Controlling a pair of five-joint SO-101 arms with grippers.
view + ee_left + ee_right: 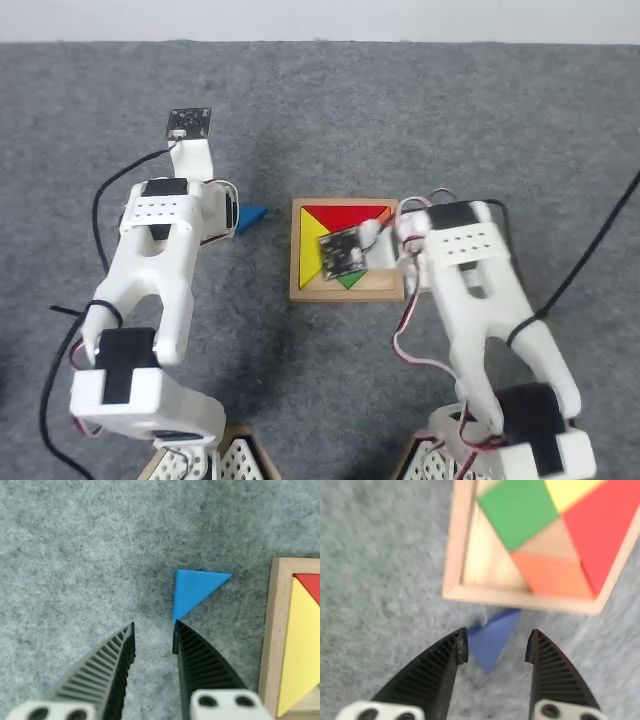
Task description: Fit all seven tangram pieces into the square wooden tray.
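left jaws: open; light-blue wooden triangle (195, 591) just ahead of tips
right jaws: open; dark-blue flat piece (492, 637) between tips

Grey table covering (330, 110) — felt-like, speckled, pale strip (320, 20) along its far edge

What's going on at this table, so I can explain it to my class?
Two robot arms are doing a tangram. The wooden tray already holds a red piece, a yellow piece, a green piece and an orange piece, with some floor bare. The left gripper is open just short of a light blue triangle on the grey carpet beside the tray. The right gripper is open, its fingers framing a darker blue piece on the carpet just outside the tray's wall. Neither is gripped yet.
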